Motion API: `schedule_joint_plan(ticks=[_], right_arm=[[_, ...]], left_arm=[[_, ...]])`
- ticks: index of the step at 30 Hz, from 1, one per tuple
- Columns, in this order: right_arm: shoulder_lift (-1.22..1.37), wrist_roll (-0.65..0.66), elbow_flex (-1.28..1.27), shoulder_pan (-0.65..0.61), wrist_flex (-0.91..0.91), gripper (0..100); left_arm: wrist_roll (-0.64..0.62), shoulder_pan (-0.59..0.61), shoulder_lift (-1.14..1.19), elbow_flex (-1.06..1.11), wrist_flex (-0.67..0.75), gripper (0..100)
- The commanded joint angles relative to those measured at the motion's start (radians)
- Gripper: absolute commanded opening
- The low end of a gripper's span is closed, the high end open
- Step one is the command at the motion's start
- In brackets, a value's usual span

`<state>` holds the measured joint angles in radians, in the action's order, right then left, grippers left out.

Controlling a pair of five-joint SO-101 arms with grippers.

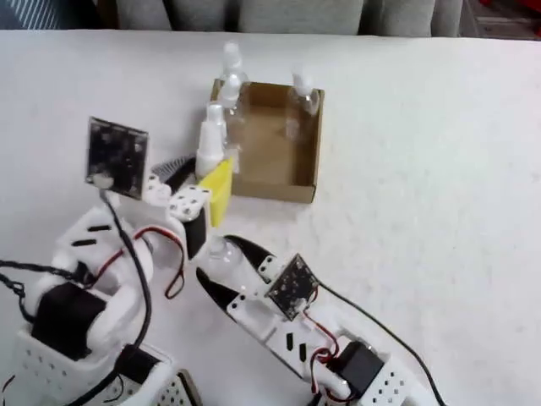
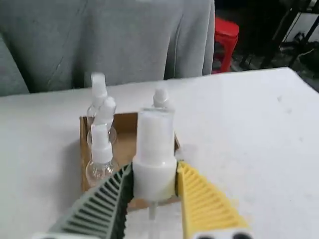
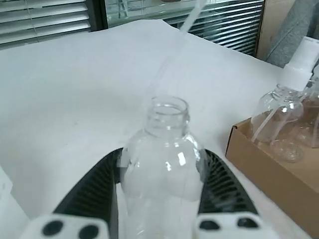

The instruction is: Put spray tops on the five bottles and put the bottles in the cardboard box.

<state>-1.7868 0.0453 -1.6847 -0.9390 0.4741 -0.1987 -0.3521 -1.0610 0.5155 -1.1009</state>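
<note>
A white spray top (image 2: pixel 153 149) with its thin dip tube hanging down is clamped in my left gripper (image 2: pixel 153 184), between the grey and yellow fingers (image 2: pixel 204 204). In the high view the left gripper (image 1: pixel 205 173) holds the top (image 1: pixel 208 145) at the near left corner of the cardboard box (image 1: pixel 275 190). My right gripper (image 3: pixel 162 159) is shut on a clear bottle (image 3: pixel 160 169) with a bare neck, standing upright on the table. The bottle (image 1: pixel 218 248) is just in front of the box, and the dip tube (image 3: pixel 187 22) hangs above and behind its neck.
Several clear bottles with spray tops (image 2: pixel 102 149) stand in the box (image 2: pixel 82 149), mostly along its left side, one (image 1: pixel 304 97) at the far right corner. Both arm bases (image 1: pixel 76 313) crowd the near table edge. White table lies open to the right.
</note>
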Motion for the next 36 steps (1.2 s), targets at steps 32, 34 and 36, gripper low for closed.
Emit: schedule_joint_plan(ticks=[32, 34, 36], right_arm=[[-0.012, 0.015, -0.006, -0.008, 0.028, 1.5], [-0.012, 0.015, -0.006, -0.008, 0.028, 1.5], [-0.012, 0.015, -0.006, -0.008, 0.028, 1.5]], left_arm=[[0.072, 0.036, -0.012, -0.242, -0.132, 2], [0.072, 0.036, -0.012, -0.241, -0.132, 2], [0.072, 0.036, -0.012, -0.215, -0.123, 2]])
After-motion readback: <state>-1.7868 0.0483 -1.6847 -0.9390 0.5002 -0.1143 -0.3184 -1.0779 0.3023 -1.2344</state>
